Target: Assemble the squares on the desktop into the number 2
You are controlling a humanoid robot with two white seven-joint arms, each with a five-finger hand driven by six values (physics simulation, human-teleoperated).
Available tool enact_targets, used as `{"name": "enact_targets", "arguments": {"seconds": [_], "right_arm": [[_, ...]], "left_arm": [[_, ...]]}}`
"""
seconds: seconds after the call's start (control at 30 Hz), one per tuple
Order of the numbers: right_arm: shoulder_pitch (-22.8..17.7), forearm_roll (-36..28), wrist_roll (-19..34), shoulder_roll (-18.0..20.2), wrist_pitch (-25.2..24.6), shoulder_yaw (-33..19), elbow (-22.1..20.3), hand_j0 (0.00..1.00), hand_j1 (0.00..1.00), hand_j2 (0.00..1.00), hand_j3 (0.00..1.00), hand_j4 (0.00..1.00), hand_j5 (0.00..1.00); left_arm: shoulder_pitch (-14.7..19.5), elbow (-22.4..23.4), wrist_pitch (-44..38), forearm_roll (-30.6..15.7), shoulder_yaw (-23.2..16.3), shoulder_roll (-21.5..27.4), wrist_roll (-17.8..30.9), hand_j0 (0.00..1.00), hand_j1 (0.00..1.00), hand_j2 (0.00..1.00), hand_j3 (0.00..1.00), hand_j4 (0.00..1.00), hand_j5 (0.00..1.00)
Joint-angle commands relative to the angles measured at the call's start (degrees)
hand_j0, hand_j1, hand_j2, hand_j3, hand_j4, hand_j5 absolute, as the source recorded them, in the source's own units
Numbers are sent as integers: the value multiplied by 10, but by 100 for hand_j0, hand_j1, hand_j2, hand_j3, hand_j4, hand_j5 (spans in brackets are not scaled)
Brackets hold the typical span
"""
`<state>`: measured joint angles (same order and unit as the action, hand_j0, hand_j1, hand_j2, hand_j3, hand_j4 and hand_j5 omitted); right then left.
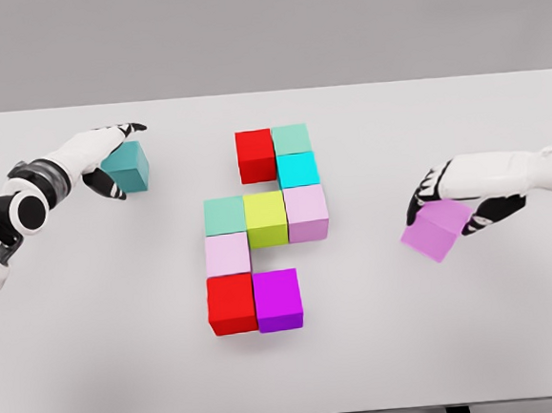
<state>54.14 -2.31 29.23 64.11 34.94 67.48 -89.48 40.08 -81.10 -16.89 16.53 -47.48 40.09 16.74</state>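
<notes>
Several coloured cubes form a stepped shape mid-table: a red cube and a green cube on top, a cyan cube below, then a mint cube, a yellow-green cube and a pale pink cube, a light pink cube, and a second red cube beside a magenta cube. My left hand is open around a teal cube at the left. My right hand holds a tilted violet cube at the right.
The white table spans the view, its front edge along the bottom. Both arms come in from the sides, well apart from the central group of cubes.
</notes>
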Motion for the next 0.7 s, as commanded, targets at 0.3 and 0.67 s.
{"name": "enact_targets", "arguments": {"seconds": [0.3,0.67], "right_arm": [[2,-3,43,-31,1,0,-38,67,67,67,67,67,67],[4,8,58,-66,1,3,-51,67,67,67,67,67,67]], "left_arm": [[0,-1,-3,1,-16,2,7,74,74,74,74,74,74],[1,-10,-3,-4,-15,1,0,62,62,62,62,62,62]]}}
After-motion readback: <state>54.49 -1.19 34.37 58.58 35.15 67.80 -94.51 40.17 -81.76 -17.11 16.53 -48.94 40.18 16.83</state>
